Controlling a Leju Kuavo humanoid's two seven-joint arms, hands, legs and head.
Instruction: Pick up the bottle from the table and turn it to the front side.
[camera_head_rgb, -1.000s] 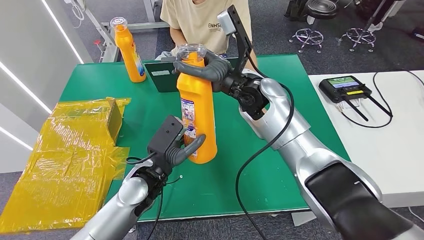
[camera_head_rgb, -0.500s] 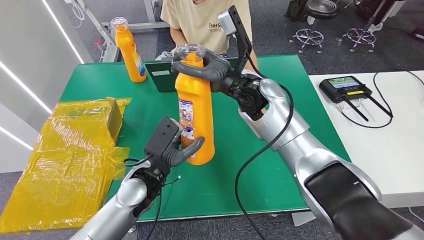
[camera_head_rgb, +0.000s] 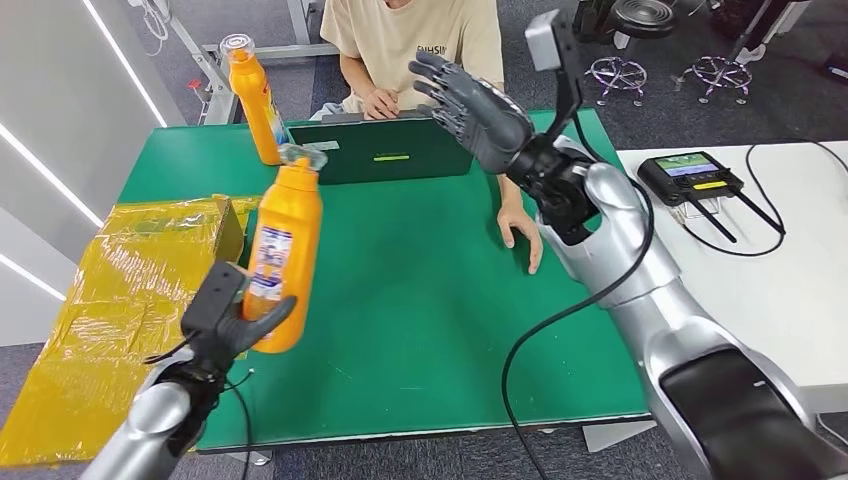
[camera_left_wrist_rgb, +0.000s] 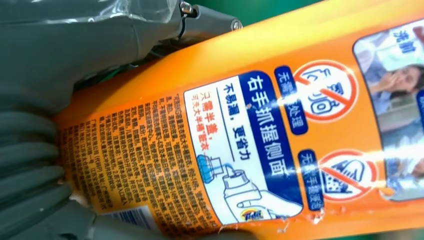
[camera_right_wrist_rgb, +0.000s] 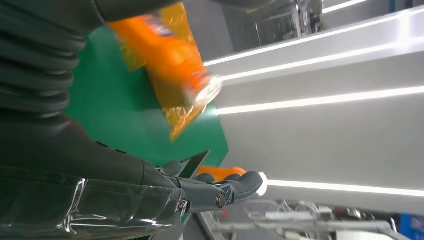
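The left hand (camera_head_rgb: 232, 325) grips the bottle (camera_head_rgb: 284, 255) near its base, fingers (camera_head_rgb: 262, 318) clamped around it, above the table (camera_head_rgb: 420, 290). The right hand (camera_head_rgb: 478, 108) hangs empty, fingers spread.

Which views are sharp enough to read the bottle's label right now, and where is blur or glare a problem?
Left wrist view: the bottle is close and sharp, label print legible, with slight glare streaks across the icons. Right wrist view: the bottle is smeared by motion blur, and bright light strips wash out the wall. Head view: the bottle in the left hand is clear, but its label is too small to read.
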